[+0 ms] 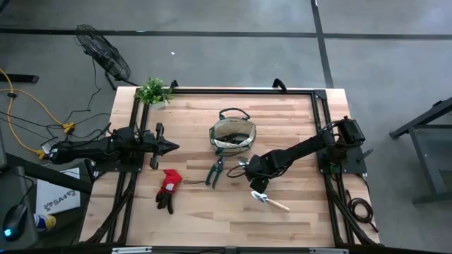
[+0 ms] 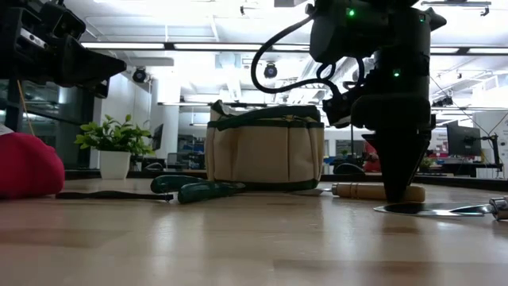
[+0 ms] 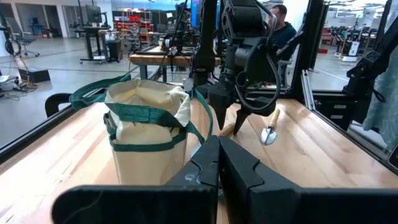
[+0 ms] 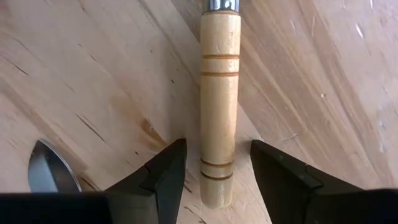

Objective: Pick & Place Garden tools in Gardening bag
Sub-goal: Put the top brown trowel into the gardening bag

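From above, we see the right gripper lowered over a trowel near the table's front, with the gardening bag well behind it, pruning shears to the gripper's left, and a red-and-black glove pair farther left. The left gripper waits at the table's left side.

At table height, we see the right gripper's tips almost on the wood, a wooden handle lying just behind them and a silver blade flat in front.

From the left wrist, we see that arm's fingers closed together, pointing at the bag.

From the right wrist, we see open fingers straddling the handle's very end. We judge the risk here is a grip so close to the butt that the trowel pivots or slips out on lifting, its blade then snagging the bag's rim.
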